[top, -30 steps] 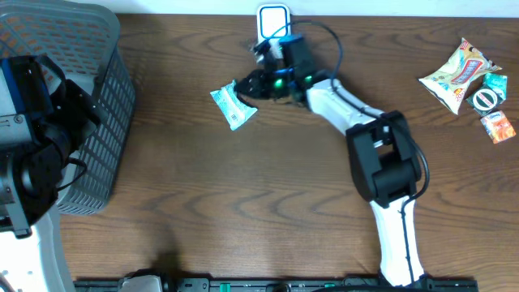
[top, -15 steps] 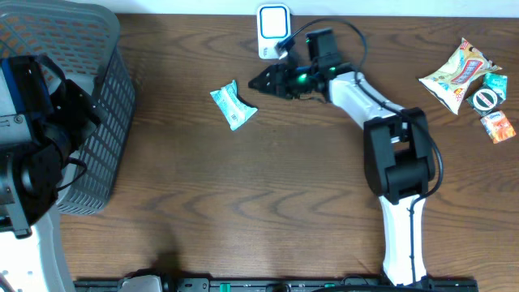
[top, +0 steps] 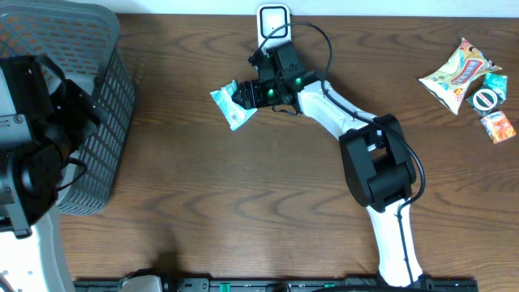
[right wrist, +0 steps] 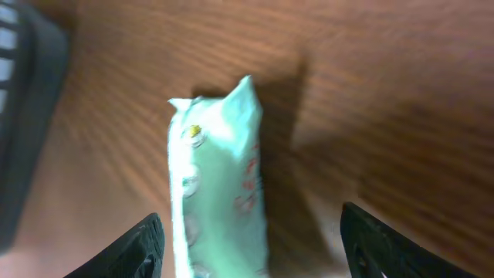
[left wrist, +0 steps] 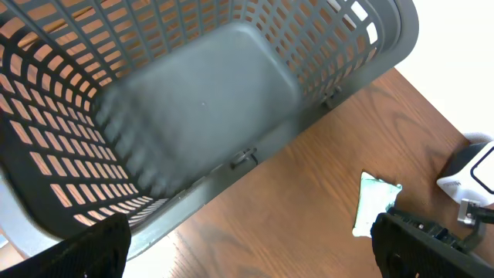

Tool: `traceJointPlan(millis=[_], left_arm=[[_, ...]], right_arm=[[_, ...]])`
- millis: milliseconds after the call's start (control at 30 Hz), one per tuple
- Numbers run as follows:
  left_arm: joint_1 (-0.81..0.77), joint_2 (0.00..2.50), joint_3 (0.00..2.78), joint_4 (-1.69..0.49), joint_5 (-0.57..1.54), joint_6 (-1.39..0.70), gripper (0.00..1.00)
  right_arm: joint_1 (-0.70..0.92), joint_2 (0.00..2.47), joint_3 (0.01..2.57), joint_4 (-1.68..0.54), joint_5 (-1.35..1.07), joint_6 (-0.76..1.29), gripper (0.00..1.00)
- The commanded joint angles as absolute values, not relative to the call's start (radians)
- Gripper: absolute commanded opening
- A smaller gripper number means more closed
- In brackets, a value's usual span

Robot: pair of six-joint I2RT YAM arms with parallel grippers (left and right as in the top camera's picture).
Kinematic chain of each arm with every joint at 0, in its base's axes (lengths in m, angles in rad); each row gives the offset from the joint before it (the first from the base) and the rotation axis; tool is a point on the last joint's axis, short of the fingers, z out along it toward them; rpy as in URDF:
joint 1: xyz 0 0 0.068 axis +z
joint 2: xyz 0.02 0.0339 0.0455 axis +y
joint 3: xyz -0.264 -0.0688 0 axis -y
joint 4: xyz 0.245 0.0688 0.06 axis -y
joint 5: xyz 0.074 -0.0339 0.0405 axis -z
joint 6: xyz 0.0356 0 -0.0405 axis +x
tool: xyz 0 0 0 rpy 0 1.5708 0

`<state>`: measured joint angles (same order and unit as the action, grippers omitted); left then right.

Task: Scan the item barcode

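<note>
Brown wooden table (top: 203, 203) is occupied by a pale-green soft plastic packet (top: 233, 106), judged light, slippery, best pinched mid-body; right gripper (top: 242, 94) and left gripper (left wrist: 258, 251) are spread open.

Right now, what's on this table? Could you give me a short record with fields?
Item: mint-green packet, lying flat on the wooden table
Right gripper: open, at the packet, not gripping it
Scanner: white scanner at the table's far edge
Left gripper: open, above the grey basket
Elsewhere: snack packets at the far right
</note>
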<state>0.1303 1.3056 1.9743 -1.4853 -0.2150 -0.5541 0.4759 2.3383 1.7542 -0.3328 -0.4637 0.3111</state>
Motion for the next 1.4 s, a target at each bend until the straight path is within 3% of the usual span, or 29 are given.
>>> traceJointPlan(millis=[0, 267, 467, 567, 667, 700, 933, 1200, 1367], left_arm=[[0.135, 1.306, 1.982, -1.488, -0.218, -0.563, 0.98], [0.135, 1.306, 1.982, -1.488, -0.217, -0.563, 0.98], [0.135, 1.306, 1.982, -1.488, -0.218, -0.563, 0.98], [0.135, 1.306, 1.982, -1.488, -0.218, -0.563, 0.98], [0.135, 1.306, 1.982, -1.488, -0.218, -0.563, 0.98], [0.135, 1.306, 1.982, -1.488, -0.218, -0.563, 0.98], [0.135, 1.306, 1.982, -1.488, -0.218, -0.563, 0.98], [0.135, 1.306, 1.982, -1.488, -0.218, -0.563, 0.98], [0.135, 1.306, 1.982, -1.488, -0.218, -0.563, 0.98]], right_arm=[[0.516, 2.310, 1.776, -0.325, -0.350, 0.264, 0.69], [0.553, 2.351, 1.776, -0.265, -0.313, 0.318, 0.66], [0.553, 2.376, 1.775, -0.286, -0.366, 0.326, 0.50], [0.552, 2.376, 1.775, -0.298, -0.368, 0.317, 0.32], [0.547, 2.376, 1.775, -0.311, -0.384, 0.322, 0.05], [0.541, 2.373, 1.776, -0.316, -0.409, 0.326, 0.01], [0.473, 2.323, 1.776, -0.310, -0.547, 0.431, 0.01], [0.326, 2.200, 1.776, -0.241, -0.896, 0.460, 0.01], [0.269, 2.124, 1.776, -0.253, -0.945, 0.454, 0.01]])
